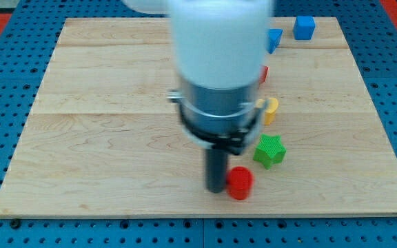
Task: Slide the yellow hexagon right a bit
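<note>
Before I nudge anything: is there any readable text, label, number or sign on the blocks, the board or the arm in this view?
None: no text can be read anywhere in this view.
The blue cube, yellow block, green star and red cylinder have plain faces.
The wooden board and the arm's white housing carry no markings.

Your arm (218, 55) comes down from the view's top as a wide white housing, blurred. Beneath it sits a grey collar with a dark ring (216, 127). From that ring a straight dark rod (216, 165) drops upright. My tip (216, 189) rests low, centre of view.
</note>
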Available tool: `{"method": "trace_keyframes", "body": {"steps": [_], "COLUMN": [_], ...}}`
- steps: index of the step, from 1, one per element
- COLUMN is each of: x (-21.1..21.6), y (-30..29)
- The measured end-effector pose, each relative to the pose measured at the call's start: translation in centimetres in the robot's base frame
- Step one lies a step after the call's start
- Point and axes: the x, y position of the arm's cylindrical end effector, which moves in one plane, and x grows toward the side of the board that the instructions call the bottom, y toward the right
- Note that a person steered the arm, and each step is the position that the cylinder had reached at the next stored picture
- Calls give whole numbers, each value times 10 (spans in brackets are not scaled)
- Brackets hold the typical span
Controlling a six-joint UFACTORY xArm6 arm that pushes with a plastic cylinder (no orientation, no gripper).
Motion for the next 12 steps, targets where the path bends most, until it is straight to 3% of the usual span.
{"method": "trace_keyframes", "body": {"steps": [1,2,3,5,7,8,9,10,11,12], "x": [0,0,-8,-13,-151,-216,-255,-257,-257,-289], "y": [10,-45,-139,-152,-109,-124,-134,-81,-78,-70]}}
